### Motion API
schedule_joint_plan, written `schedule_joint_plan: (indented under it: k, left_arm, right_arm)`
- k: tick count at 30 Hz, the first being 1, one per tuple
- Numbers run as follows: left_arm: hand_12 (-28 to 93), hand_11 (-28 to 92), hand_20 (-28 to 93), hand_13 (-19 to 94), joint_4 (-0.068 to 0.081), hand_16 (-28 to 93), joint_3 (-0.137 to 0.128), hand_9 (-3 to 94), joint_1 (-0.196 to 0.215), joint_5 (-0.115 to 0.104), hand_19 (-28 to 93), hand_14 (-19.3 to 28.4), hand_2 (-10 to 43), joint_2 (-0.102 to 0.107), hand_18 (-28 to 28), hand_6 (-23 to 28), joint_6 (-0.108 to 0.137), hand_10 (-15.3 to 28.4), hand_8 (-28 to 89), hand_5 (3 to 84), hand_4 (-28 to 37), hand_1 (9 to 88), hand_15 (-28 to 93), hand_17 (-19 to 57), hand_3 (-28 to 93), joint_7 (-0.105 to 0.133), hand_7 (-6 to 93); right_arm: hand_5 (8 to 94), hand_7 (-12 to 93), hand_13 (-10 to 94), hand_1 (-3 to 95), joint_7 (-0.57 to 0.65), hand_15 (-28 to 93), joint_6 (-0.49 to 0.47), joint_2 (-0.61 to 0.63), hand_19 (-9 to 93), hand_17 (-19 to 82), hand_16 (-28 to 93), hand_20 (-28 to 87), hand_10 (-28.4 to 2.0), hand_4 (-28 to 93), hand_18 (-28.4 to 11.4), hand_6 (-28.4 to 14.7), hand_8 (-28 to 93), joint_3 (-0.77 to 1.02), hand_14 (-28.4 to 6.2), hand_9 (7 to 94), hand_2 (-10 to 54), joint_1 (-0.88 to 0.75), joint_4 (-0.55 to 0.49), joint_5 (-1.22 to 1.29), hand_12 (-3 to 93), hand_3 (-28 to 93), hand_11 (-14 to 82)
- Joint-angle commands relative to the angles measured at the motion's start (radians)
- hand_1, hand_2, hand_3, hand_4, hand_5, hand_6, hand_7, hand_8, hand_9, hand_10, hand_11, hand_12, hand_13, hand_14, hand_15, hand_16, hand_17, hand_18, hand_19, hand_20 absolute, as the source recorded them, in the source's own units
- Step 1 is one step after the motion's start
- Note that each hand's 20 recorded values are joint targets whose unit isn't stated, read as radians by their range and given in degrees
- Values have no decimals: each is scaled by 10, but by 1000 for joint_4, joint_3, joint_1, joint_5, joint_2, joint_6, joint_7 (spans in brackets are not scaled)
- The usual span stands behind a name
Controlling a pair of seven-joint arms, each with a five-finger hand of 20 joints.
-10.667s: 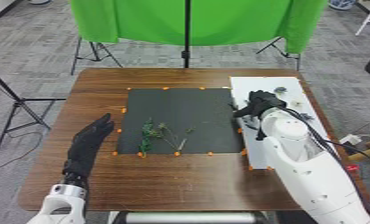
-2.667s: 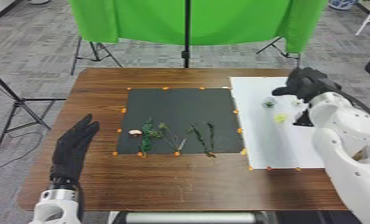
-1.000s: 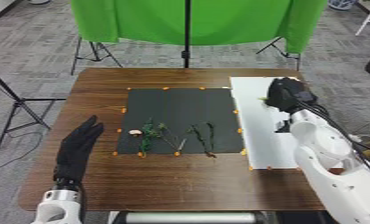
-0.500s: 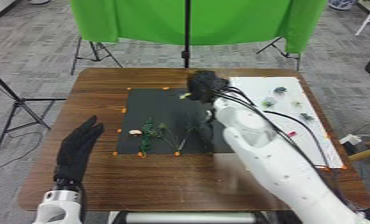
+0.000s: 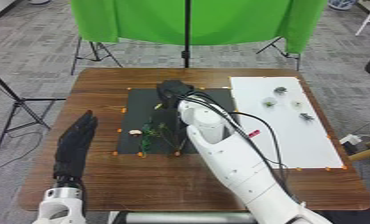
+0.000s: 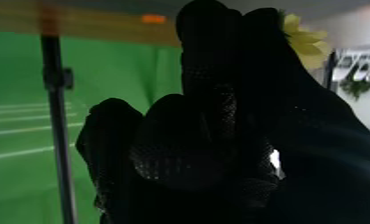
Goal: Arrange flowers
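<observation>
Holding yellow flower (image 6: pixel 309 43), right hand (image 5: pixel 171 89), over dark mat (image 5: pixel 141 102)

Even, moderate room light covers the brown worktop (image 5: pixel 146 187); the white sheet (image 5: pixel 292 142) by its right edge looks brightest. In the right wrist view, the right hand (image 5: pixel 173 90) is nearly silhouette (its weave faintly glints), and pale streaks cross the green cloth (image 6: pixel 119 75).
</observation>
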Motion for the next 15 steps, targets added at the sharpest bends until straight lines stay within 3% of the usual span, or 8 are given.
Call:
schedule_joint_plan:
  k: [1,15]
  left_arm:
    - [136,73,170,262,7,2,10,378,8,3,15,109,-82,-2,98,27,-21,101,-58,406,-227,222,67,53,690,-1,60]
    - [137,86,161,282,10,5,10,402,3,5,10,118,-81,-2,94,28,-36,105,-58,414,-222,219,74,38,689,-1,60]
  right_arm:
    - [830,191,912,585,-11,648,5,-63,932,673,337,641,-96,-169,-118,21,82,1,-13,916,-95,6,36,-65,328,570,222]
    - [807,190,909,579,-15,650,25,-102,932,668,338,643,-98,-167,-118,20,82,32,-14,902,-95,-4,74,-111,328,569,221]
